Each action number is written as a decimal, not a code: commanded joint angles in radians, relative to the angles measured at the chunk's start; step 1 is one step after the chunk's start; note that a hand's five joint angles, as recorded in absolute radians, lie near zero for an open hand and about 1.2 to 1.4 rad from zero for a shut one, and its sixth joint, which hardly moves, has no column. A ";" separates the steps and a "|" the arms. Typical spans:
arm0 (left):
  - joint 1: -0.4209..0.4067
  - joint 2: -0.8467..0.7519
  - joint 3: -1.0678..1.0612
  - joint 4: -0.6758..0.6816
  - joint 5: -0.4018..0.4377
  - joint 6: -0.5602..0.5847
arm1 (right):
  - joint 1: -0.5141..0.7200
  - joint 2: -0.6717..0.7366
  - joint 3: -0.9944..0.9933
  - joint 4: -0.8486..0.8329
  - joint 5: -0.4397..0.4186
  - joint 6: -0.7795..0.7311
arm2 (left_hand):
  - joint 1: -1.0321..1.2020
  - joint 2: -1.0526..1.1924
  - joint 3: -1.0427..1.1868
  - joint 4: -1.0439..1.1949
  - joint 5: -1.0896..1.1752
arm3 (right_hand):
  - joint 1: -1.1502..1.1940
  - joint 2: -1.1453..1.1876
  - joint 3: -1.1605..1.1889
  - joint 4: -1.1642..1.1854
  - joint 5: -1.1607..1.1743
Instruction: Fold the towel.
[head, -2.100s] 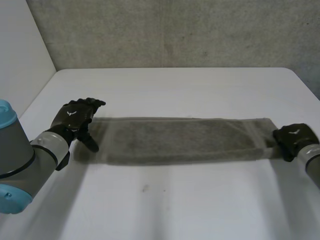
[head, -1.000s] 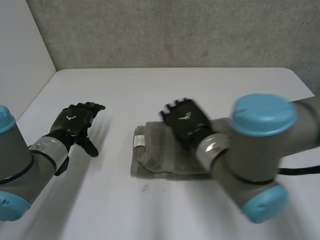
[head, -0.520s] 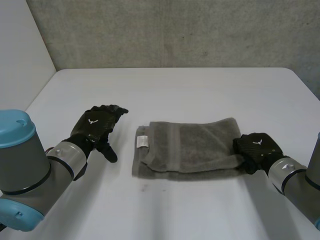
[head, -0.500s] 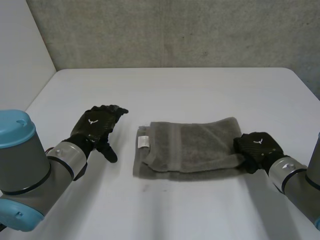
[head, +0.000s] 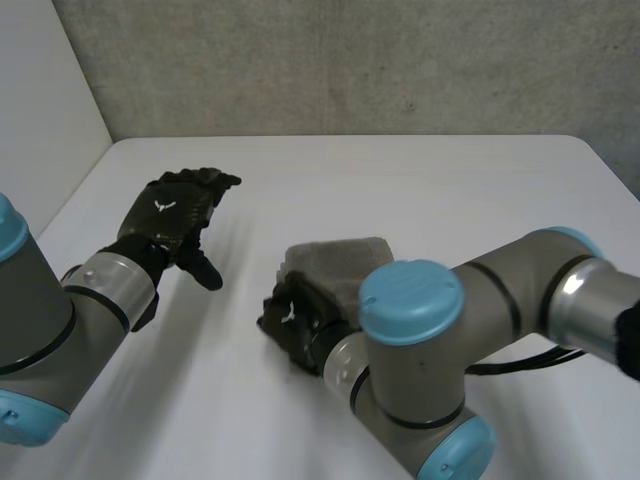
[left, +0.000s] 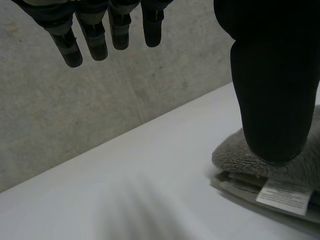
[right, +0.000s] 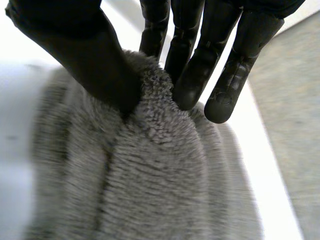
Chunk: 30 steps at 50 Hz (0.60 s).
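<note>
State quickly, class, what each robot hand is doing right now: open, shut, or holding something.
Left hand: open, holding nothing.
Right hand: shut, pinching the towel.

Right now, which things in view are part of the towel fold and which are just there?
In the job:
towel, folded into a small stack
right hand, pinching a towel fold between thumb and fingers
left hand, open, held apart from the towel

Just there:
white table under everything
grey wall behind the table
</note>
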<state>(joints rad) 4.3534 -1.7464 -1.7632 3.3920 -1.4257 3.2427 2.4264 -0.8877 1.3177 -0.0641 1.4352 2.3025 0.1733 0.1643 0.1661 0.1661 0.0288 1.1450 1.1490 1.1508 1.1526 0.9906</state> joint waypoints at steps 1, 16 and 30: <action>-0.029 0.002 0.066 -0.043 -0.064 -0.029 | -0.015 -0.089 0.017 0.032 0.034 0.156 | 0.001 0.010 0.008 0.008 -0.029 | -0.896 -0.899 -0.901 -0.903 -0.916; -0.190 -0.194 0.357 -0.178 -0.157 -0.156 | -0.306 -0.366 0.189 -0.003 0.033 0.664 | 0.001 0.010 0.008 0.008 -0.029 | -0.970 -0.974 -0.976 -0.978 -0.991; -0.321 -0.517 0.599 -0.299 -0.243 -0.233 | -0.435 -0.245 0.114 0.121 -0.082 0.675 | 0.001 0.010 0.008 0.008 -0.029 | -0.970 -0.974 -0.976 -0.978 -0.991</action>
<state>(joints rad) 4.0508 -2.1629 -1.2131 3.1304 -1.6181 3.0235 2.0005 -1.2170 1.4730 0.0353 1.4160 2.9820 0.1732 0.1639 0.1660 0.1661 0.0288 0.2266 0.2553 0.2450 0.2606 0.0574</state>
